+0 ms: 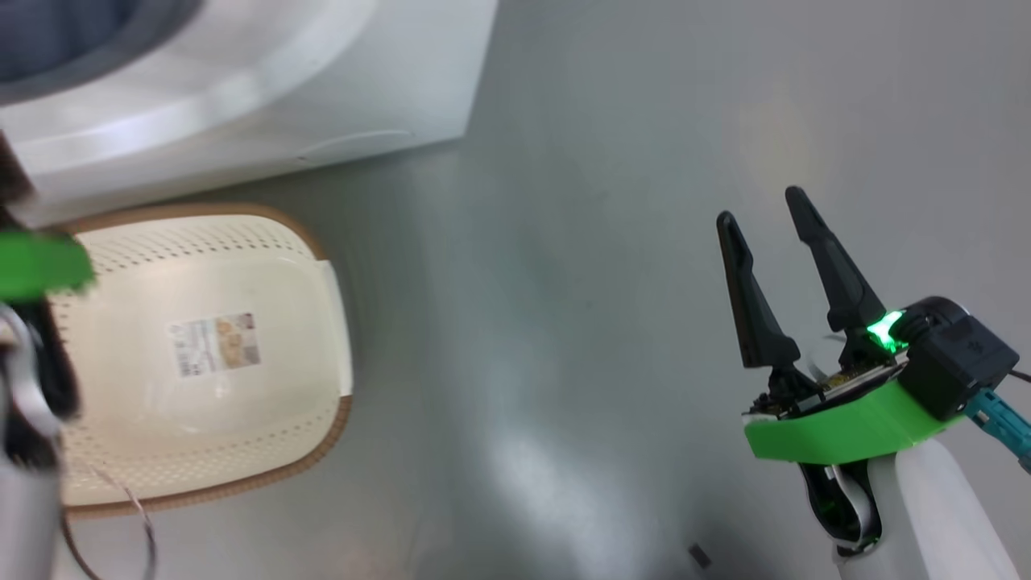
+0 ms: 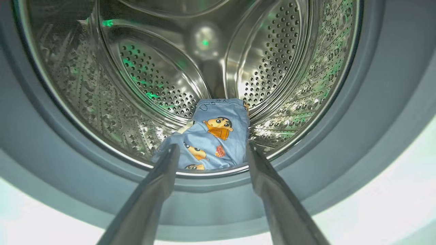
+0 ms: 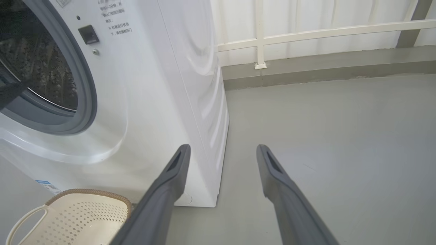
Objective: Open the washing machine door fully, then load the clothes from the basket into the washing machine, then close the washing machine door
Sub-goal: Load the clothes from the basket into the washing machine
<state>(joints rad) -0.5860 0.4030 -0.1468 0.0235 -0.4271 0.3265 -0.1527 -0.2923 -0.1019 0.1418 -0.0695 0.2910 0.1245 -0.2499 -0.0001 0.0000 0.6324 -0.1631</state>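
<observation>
The washing machine [image 3: 143, 102] stands open-mouthed, and its door is out of view. Light blue clothes [image 2: 213, 136] printed with cartoon faces lie at the front of the steel drum [image 2: 153, 78], just behind the grey seal [image 2: 211, 200]. My left gripper [image 2: 213, 148] is open at the drum's mouth, its fingers on either side of the clothes and apart from them. The cream basket [image 1: 201, 354] sits on the floor before the machine, its labelled bottom bare. My right gripper [image 1: 761, 205] hangs open over the floor to the right, holding nothing.
Grey floor [image 1: 564, 282] stretches right of the basket and the machine. A white railing [image 3: 306, 34] and a low kerb run along the back. My left arm [image 1: 32, 387] shows blurred at the head view's left edge, over the basket's side.
</observation>
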